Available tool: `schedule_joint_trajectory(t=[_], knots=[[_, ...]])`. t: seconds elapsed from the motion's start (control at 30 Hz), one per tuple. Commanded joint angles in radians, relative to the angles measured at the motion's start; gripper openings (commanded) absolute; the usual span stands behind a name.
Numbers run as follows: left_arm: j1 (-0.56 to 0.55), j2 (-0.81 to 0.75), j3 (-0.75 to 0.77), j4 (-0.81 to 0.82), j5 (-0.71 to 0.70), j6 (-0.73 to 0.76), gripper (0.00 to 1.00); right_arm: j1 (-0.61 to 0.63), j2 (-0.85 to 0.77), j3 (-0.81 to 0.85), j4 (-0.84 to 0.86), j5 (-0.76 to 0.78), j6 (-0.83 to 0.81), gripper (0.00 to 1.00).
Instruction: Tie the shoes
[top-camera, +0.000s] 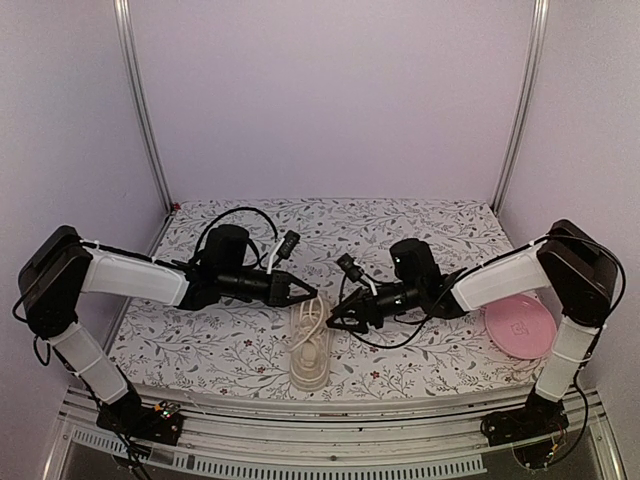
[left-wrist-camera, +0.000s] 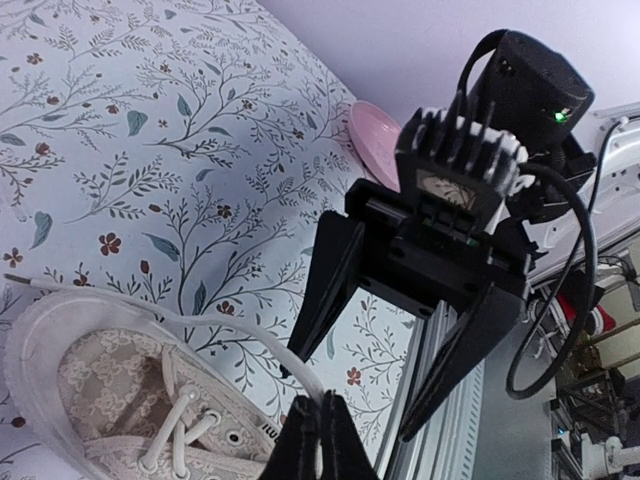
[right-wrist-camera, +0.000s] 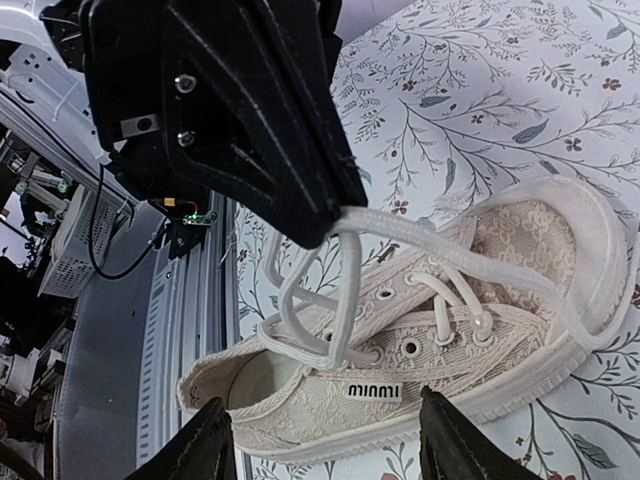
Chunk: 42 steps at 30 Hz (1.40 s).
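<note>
The cream sneaker (top-camera: 309, 352) lies on the floral table between the arms, toe away from the near edge. My left gripper (top-camera: 306, 295) is shut on a white lace (left-wrist-camera: 232, 331), holding it slack above the shoe (left-wrist-camera: 100, 385); its closed fingertips show in the left wrist view (left-wrist-camera: 320, 408). My right gripper (top-camera: 336, 318) is open and empty, its fingers (right-wrist-camera: 205, 445) spread wide above the shoe's side (right-wrist-camera: 400, 385). In the right wrist view the left gripper (right-wrist-camera: 315, 212) holds the lace (right-wrist-camera: 450, 237), and a slack loop of lace (right-wrist-camera: 340, 290) hangs under it to the eyelets.
A round pink plate (top-camera: 521, 326) lies at the right near the right arm's base, and also shows in the left wrist view (left-wrist-camera: 375, 135). A metal rail (top-camera: 330, 415) runs along the table's near edge. Purple walls and frame posts (top-camera: 147, 120) enclose the table.
</note>
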<state>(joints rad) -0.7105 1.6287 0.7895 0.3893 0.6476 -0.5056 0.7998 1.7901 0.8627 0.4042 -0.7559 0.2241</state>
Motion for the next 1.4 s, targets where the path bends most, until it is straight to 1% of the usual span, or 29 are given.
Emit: schedule_joint_trajectory(t=[0.0,0.17,0.33,0.4,0.43,0.47,0.53,0.57,0.6,0.9,1.13,1.37], knots=[[0.003,-0.023,-0.007,0.005,0.006,0.015,0.0,0.012,0.062,0.06,0.072,-0.042,0.021,0.62],[0.004,-0.021,-0.004,0.001,0.004,0.018,0.0,0.017,0.101,0.1,0.074,-0.055,0.018,0.51],[0.003,-0.017,0.0,0.001,0.007,0.02,0.0,0.021,0.132,0.123,0.072,-0.052,0.013,0.43],[0.004,-0.016,0.001,0.001,0.008,0.02,0.0,0.021,0.14,0.127,0.072,-0.05,0.013,0.37],[0.004,-0.016,0.002,0.0,0.006,0.021,0.0,0.021,0.143,0.129,0.071,-0.049,0.012,0.33],[0.005,-0.016,0.002,-0.001,0.006,0.02,0.0,0.021,0.145,0.13,0.072,-0.051,0.012,0.26],[0.005,-0.016,0.002,-0.002,0.004,0.019,0.0,0.024,0.141,0.133,0.073,-0.059,0.014,0.1],[0.005,-0.016,0.002,-0.005,0.002,0.02,0.0,0.028,0.137,0.133,0.072,-0.062,0.016,0.05],[0.005,-0.018,0.002,-0.007,0.0,0.019,0.0,0.032,0.13,0.132,0.071,-0.063,0.016,0.03],[0.005,-0.015,0.014,-0.033,-0.026,0.021,0.0,0.08,0.07,0.123,0.073,-0.035,0.032,0.02],[0.005,-0.018,0.012,-0.033,-0.032,0.019,0.0,0.088,0.095,0.153,0.097,-0.015,0.054,0.02],[0.005,-0.017,0.013,-0.021,-0.026,-0.005,0.0,0.099,0.128,0.18,0.098,0.048,0.076,0.02]])
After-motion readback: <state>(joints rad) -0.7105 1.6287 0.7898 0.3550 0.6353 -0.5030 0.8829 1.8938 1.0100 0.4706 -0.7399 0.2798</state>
